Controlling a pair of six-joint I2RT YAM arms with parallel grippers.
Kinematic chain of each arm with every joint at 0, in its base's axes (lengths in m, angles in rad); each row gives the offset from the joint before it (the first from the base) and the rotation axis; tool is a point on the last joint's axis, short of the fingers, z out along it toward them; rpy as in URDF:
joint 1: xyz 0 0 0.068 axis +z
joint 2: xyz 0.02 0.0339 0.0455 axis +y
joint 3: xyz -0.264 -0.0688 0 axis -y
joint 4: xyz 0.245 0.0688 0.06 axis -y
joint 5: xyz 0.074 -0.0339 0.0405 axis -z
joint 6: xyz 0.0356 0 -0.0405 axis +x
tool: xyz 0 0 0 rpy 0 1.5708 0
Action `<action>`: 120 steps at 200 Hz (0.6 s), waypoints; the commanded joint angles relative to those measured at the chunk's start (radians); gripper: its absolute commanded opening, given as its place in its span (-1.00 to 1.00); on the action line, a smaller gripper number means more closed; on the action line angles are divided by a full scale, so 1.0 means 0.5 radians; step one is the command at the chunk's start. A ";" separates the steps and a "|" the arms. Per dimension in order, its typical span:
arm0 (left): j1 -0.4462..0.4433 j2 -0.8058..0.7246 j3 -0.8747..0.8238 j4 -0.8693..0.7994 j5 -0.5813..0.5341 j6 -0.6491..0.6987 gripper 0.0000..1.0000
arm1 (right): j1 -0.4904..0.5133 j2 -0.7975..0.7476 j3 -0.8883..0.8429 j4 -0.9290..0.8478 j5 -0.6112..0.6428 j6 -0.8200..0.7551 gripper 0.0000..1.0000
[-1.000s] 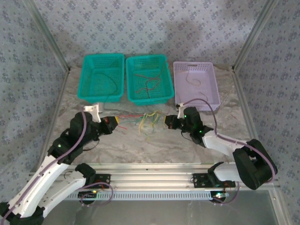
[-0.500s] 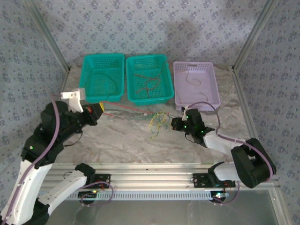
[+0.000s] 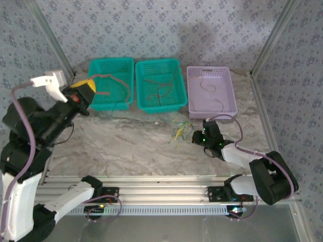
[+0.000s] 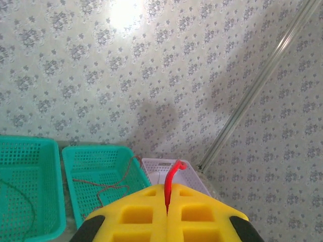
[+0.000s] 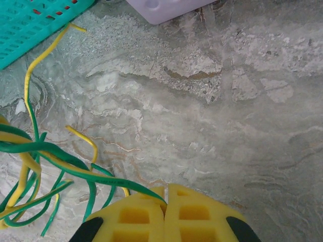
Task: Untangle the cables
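The left arm (image 3: 43, 126) is lifted high off the worktop (image 3: 126, 146), its jaws near the front left corner of the left teal basket (image 3: 111, 60). In the left wrist view the yellow pads (image 4: 136, 212) are pressed together with a red cable (image 4: 170, 179) pinched in the seam, its free end curling up above them. From overhead that red cable (image 3: 115, 76) arcs away from the jaws across the left teal basket, towards its right wall.

The right arm (image 3: 237, 154) lies low, its jaws close to the worktop in front of the lilac tray (image 3: 208, 68). Its yellow pads (image 5: 194, 214) are also closed, clamping a green cable (image 5: 60, 161) that runs into a loose knot of green and yellow cables (image 3: 176, 130) lying on the worktop just left of the jaws, below the gap between the middle teal basket (image 3: 157, 61) and the lilac tray.

More cables rest in the containers: red and brown strands (image 3: 159, 91) in the middle teal basket, thin brown ones (image 3: 208, 85) in the lilac tray
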 commanded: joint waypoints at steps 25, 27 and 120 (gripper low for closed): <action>0.008 0.419 0.067 0.311 0.130 0.070 -1.00 | 0.070 -0.067 -0.070 -0.041 0.051 -0.015 -1.00; 0.009 0.431 0.065 0.323 0.129 0.070 -1.00 | 0.074 -0.072 -0.071 -0.035 0.051 -0.015 -1.00; 0.122 1.402 0.169 0.647 0.082 0.171 -1.00 | 0.258 -0.535 -0.099 -0.101 0.039 -0.059 -1.00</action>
